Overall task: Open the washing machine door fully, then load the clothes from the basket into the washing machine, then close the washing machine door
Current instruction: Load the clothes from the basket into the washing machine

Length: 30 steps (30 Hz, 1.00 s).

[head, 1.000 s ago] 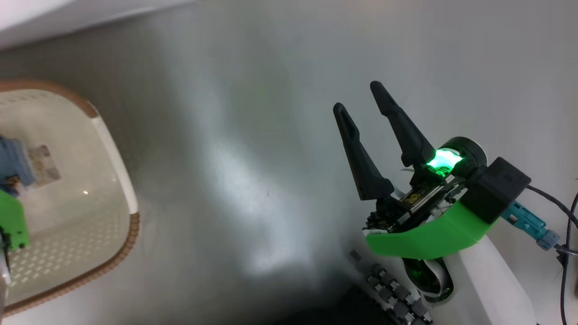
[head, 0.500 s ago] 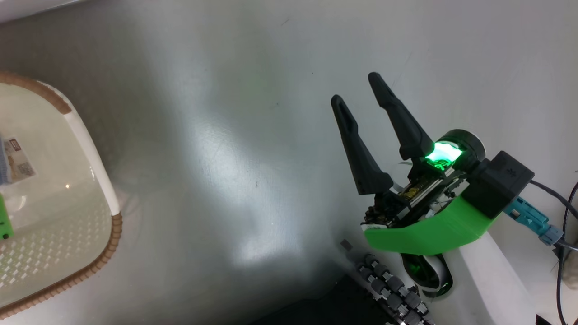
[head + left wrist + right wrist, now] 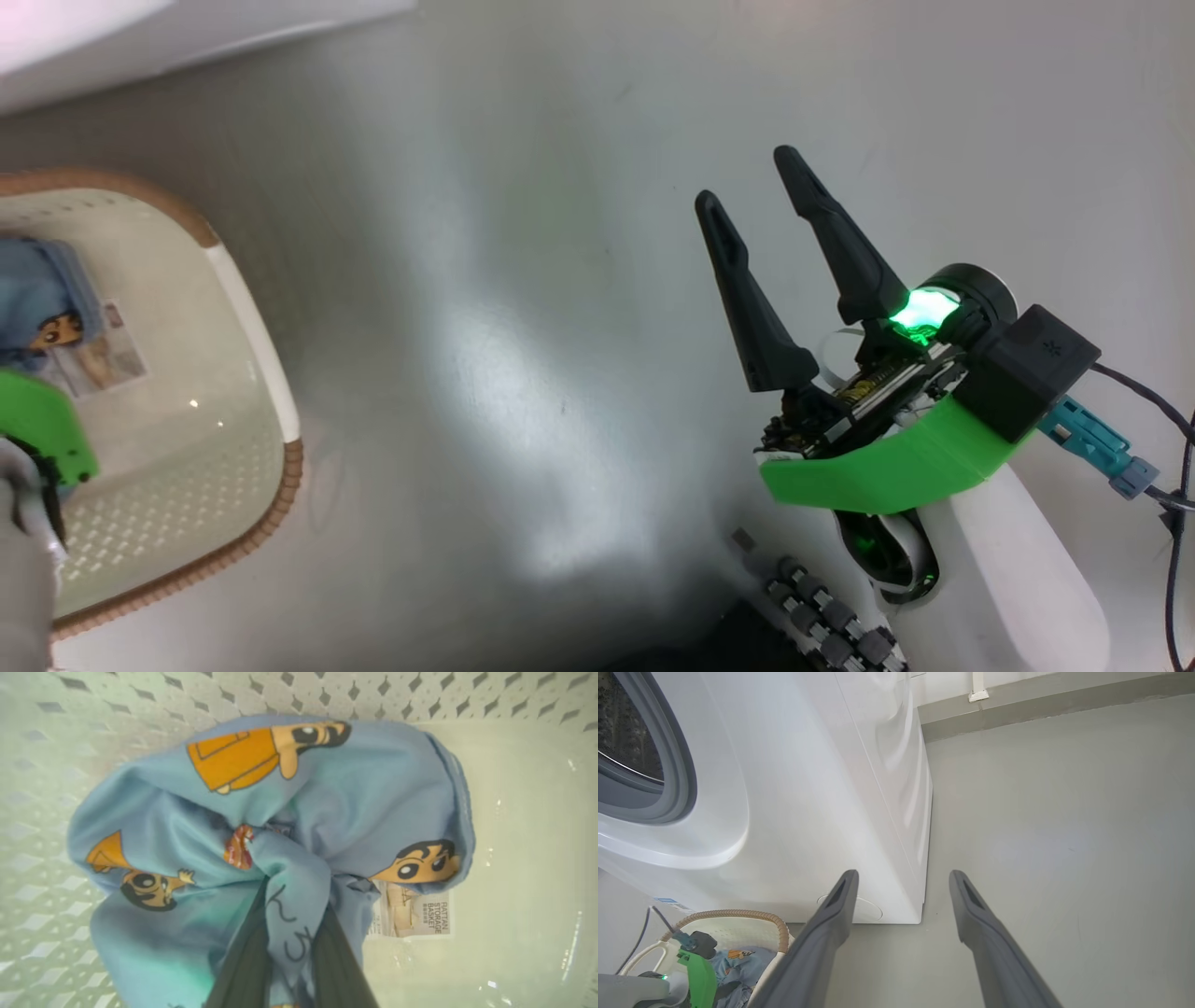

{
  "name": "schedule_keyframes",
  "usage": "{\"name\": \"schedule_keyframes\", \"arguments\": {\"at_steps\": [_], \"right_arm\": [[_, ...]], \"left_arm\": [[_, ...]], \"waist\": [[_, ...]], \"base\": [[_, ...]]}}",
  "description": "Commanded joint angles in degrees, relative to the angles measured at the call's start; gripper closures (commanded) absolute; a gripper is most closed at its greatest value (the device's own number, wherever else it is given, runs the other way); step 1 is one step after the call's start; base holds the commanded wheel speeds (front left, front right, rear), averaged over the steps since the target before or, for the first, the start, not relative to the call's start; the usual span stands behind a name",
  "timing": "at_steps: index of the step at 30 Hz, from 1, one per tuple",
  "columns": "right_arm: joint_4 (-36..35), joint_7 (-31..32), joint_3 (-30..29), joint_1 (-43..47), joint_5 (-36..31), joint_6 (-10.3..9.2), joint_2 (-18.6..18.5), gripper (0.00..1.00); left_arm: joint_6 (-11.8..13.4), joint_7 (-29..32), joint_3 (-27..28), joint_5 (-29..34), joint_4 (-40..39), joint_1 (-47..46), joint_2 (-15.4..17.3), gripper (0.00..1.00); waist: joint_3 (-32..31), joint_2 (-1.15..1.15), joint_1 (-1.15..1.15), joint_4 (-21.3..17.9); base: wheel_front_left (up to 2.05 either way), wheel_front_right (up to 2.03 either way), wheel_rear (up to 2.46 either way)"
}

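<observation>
Two fingers of the right gripper [image 3: 747, 179] stand spread, empty, over grey floor [image 3: 523, 373] in head view; basket [image 3: 252, 317] far left, clothes [image 3: 37, 289] inside. Left wrist view: left gripper [image 3: 294, 914] clamped on a fold of the clothes. Right wrist view: washing machine [image 3: 808, 788] just behind basket.

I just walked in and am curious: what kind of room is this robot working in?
Probably a laundry corner, or a test room set up as one: a white front-loading washing machine stands on a bare grey floor, and near it a cream perforated basket holds blue cartoon-print clothes.
</observation>
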Motion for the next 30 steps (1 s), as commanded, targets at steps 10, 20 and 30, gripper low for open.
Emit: {"name": "schedule_keyframes", "arguments": {"at_steps": [10, 20, 30], "right_arm": [[1.1, -0.3, -1.5, 5.7, -3.7, 0.09, 0.1, 0.0], [4.1, -0.3, -4.6, 10.6, -7.5, 0.09, 0.1, 0.0], [5.2, 1.6, -6.9, 15.7, -9.0, 0.09, 0.1, 0.0]], "left_arm": [[-1.0, -7.3, 2.8, -2.6, -2.1, 6.6, -1.8, 1.0], [1.1, -8.1, 7.4, 0.0, -18.3, 16.5, -4.1, 1.0], [2.1, -8.1, 14.4, 6.8, -39.7, 30.5, -7.9, 1.0]], "waist": [[-9.9, 0.0, 0.0, 5.3], [-20.9, 0.0, 0.0, 10.6], [-32.0, 0.0, 0.0, 14.5]], "base": [[0.0, 0.0, 0.0], [0.0, 0.0, 0.0], [0.0, 0.0, 0.0]]}}
